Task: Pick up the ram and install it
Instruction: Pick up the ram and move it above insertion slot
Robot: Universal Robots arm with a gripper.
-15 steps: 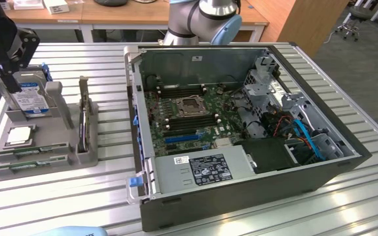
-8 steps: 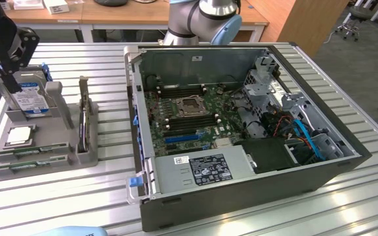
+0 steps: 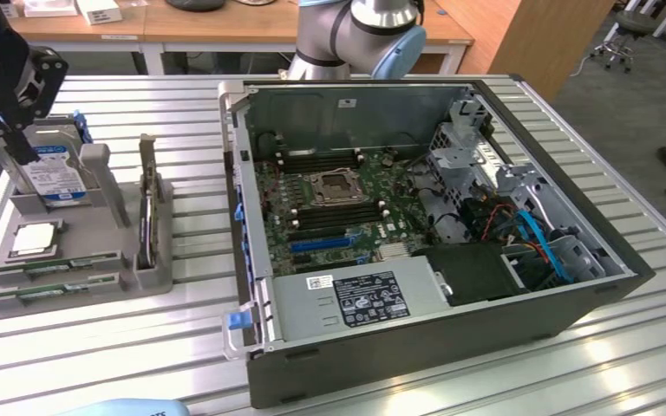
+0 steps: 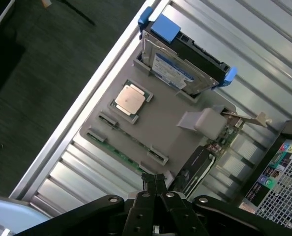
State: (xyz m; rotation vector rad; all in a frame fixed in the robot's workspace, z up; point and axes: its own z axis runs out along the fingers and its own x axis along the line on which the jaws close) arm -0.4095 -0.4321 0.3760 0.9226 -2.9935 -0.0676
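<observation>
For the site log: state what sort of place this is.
Probably a robotics lab set up for computer assembly: an open computer case on a slatted metal table, a grey parts tray beside it, wooden desks behind.

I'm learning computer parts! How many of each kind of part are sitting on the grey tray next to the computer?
Hard drive: 1
CPU chip: 1
Ram sticks: 2
Expansion card: 1
Total: 5
</observation>
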